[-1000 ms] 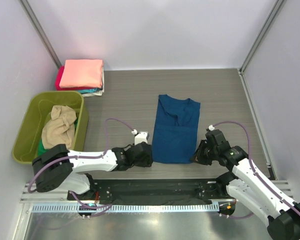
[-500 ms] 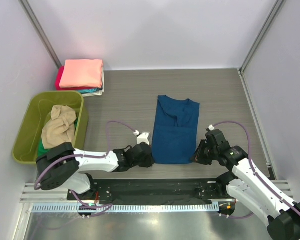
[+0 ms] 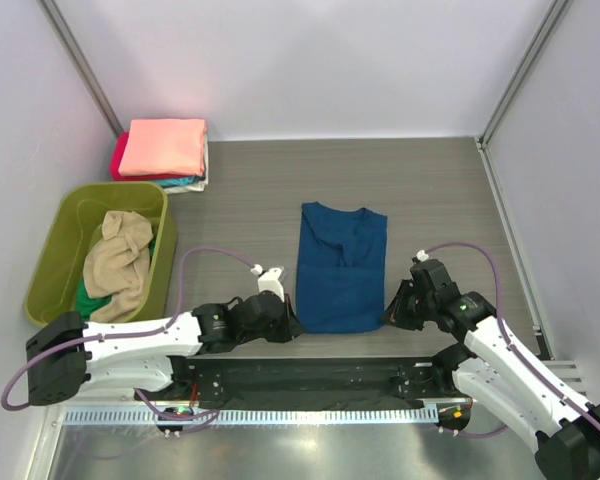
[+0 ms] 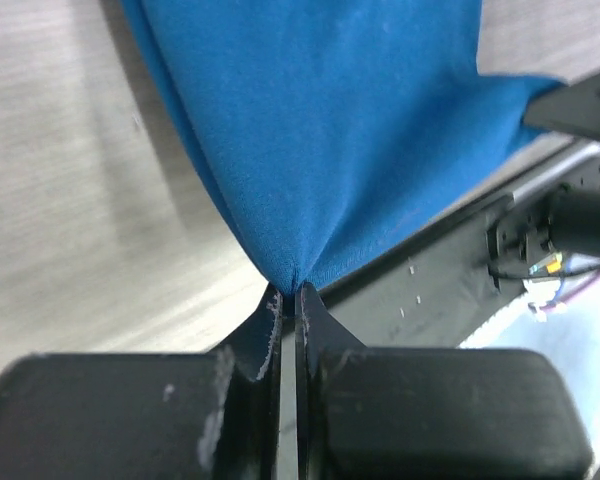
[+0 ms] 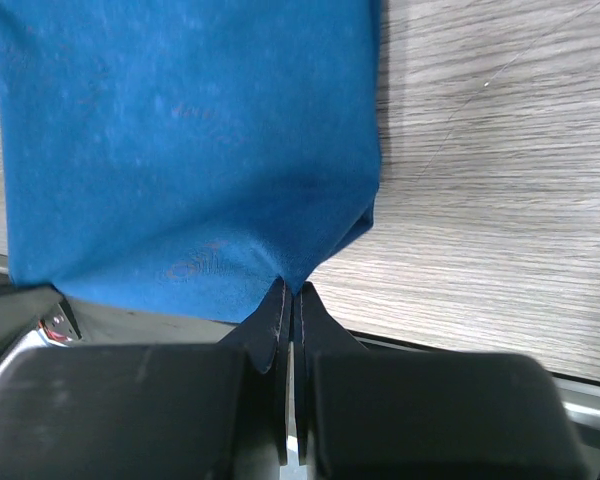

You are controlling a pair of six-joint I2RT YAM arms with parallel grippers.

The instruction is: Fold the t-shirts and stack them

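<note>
Midway through the job, the left tool (image 3: 285,322) and the right tool (image 3: 395,312) each clamp a near corner of the navy blue t-shirt (image 3: 340,270), which lies narrowed by side folds at the middle of the desk's (image 3: 250,200) near edge. A salmon-pink shirt (image 3: 162,146) tops the red shirt (image 3: 118,162) and teal shirt (image 3: 185,183) stacked at the far left corner. The tan shirt (image 3: 118,258) and green shirt (image 3: 92,298) wait unfolded in the tub (image 3: 42,285) by the left edge.

The navy blue t-shirt (image 3: 341,268) now lies further left and slightly nearer than a second ago. The left gripper (image 3: 286,322), pinching its near-left corner, sits nearer, and the left arm (image 3: 145,336) has swung leftward.
</note>
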